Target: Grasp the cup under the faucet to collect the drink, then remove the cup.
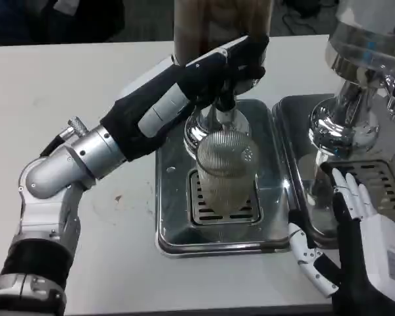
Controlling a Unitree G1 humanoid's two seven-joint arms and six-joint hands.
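**Cup under the faucet, filling in progress, removal still to come**

Cup (pixel 227 172) standing on the drip tray (pixel 174 224), directly beneath the faucet (pixel 224 112), seemingly part full. Left hand (pixel 234 62) up at the dispenser's tap, just above and beyond the cup, fingers open, pressing on the lever. Right hand (pixel 355 230) resting near right, well apart from the cup, fingers spread, holding nothing. Left to do, likely: finish filling, grasp, lift away.

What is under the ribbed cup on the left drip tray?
The ribbed cup stands on the slotted grate of the left drip tray. Slots show around its base; the part directly beneath it is covered.
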